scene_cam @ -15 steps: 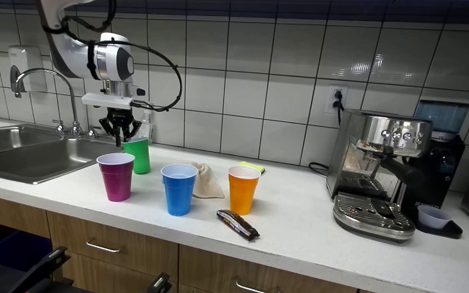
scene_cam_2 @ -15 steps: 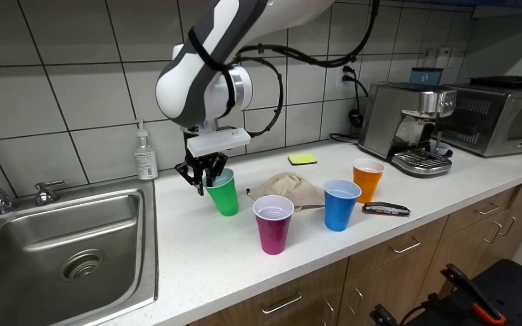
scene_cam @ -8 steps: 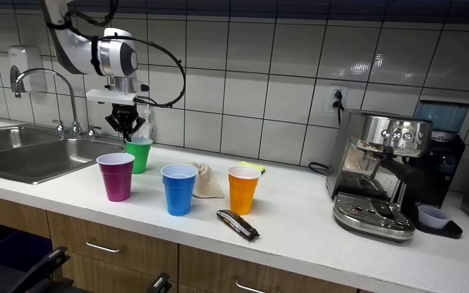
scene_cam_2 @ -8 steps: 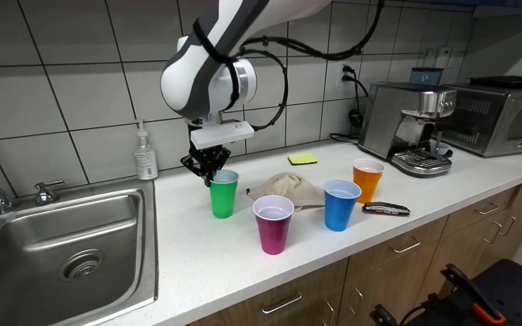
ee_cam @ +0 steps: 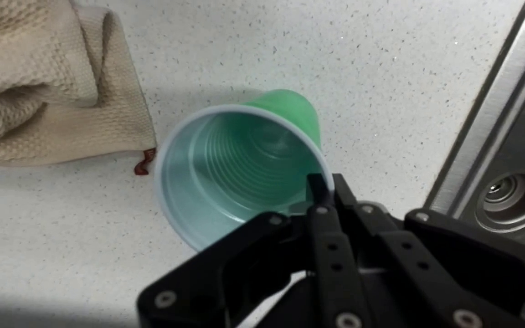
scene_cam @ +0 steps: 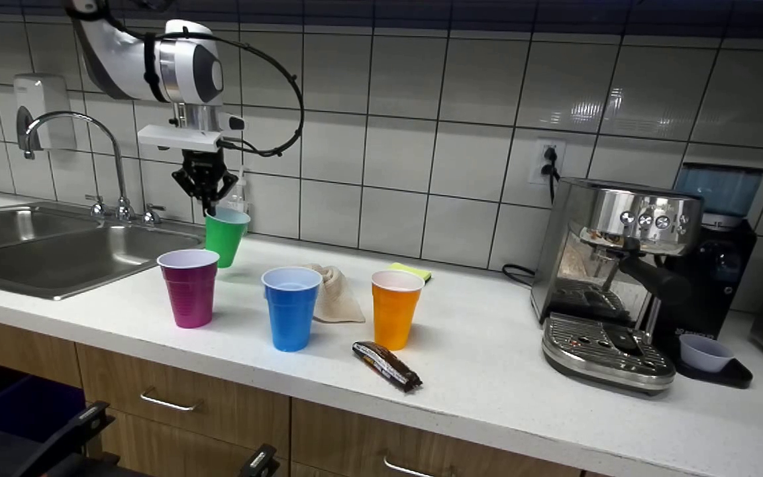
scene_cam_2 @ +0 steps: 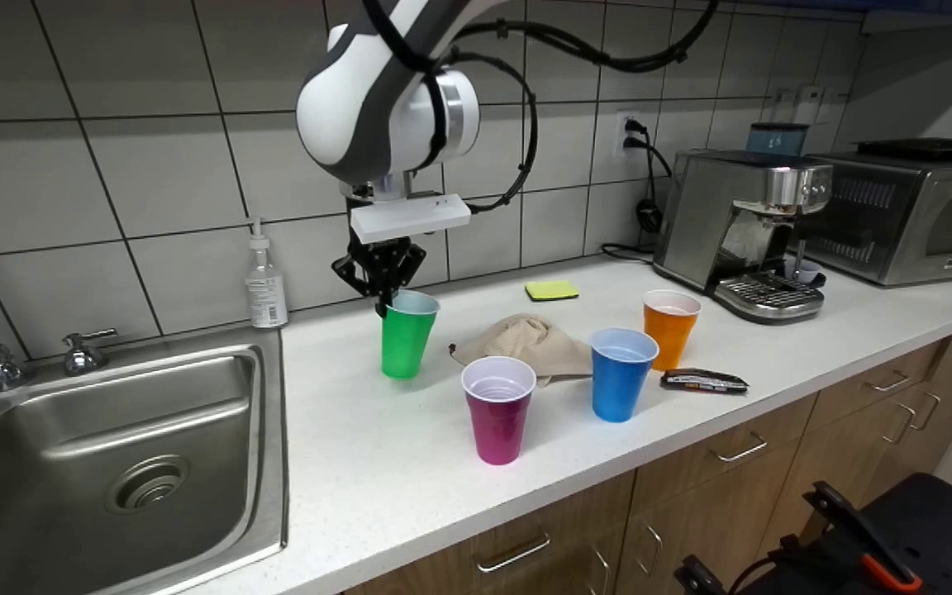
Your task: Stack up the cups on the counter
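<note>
Arm (scene_cam_2: 352,132) enters from above in both exterior views, bent at its lowest large joint, w/ the wrist dropping approx. vertically and the pincer (ee_cam: 331,182) pointing down toward the surface (scene_cam_2: 344,479); a white bar (scene_cam_2: 410,217) sits just above the pincer. Pincer clamped on the rim of the green cup (scene_cam: 224,242): in the wrist view one of the fingers (ee_cam: 318,187) is inside the mouth and its partner outside, w/ the thin side of the cup pinched btwn them. Green cup thus lies at the pincer's tips, extending below and to the R of them in both exterior views; it is tilted, mouth toward the wrist cam., base apparently clear of the surface.

Other three, all upright on the surface & lower than the pincer: purple cup (scene_cam: 191,291), closest to it, on its near side in both exterior views; blue cup (scene_cam: 291,315), farther off to the R; orange cup (scene_cam: 396,311), farther R still. Beige cloth (ee_cam: 62,91): L of the pincer in the wrist view, R of it in both exterior views. Dark wrapper (scene_cam: 388,366): lower R, well apart. Sink (scene_cam_2: 271,438): L of the pincer in both exterior views, R in the wrist view.
</note>
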Available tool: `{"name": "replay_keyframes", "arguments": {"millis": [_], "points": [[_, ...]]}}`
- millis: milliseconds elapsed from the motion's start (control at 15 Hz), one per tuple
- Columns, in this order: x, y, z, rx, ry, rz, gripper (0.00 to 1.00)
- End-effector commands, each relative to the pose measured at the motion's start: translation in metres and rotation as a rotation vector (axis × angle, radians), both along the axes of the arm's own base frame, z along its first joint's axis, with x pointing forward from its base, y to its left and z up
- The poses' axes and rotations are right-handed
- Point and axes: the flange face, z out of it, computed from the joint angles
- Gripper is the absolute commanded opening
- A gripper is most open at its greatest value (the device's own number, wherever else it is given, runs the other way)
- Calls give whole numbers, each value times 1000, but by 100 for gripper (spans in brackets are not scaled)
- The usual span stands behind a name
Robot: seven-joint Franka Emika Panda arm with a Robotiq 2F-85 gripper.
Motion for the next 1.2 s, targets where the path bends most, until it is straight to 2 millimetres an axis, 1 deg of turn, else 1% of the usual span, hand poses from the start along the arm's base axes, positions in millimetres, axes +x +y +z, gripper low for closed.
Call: {"name": "replay_keyframes", "arguments": {"millis": [0,333,600,933,1133], "points": [[-23,-5,32,-7,-19,-14,1],[-50,-9,63,-9,-44,4,1],[-75,-13,83,-13,-56,18,1],[-105,-16,102,-20,-65,37,1],[-123,-21,108,-32,-66,41,1]]}}
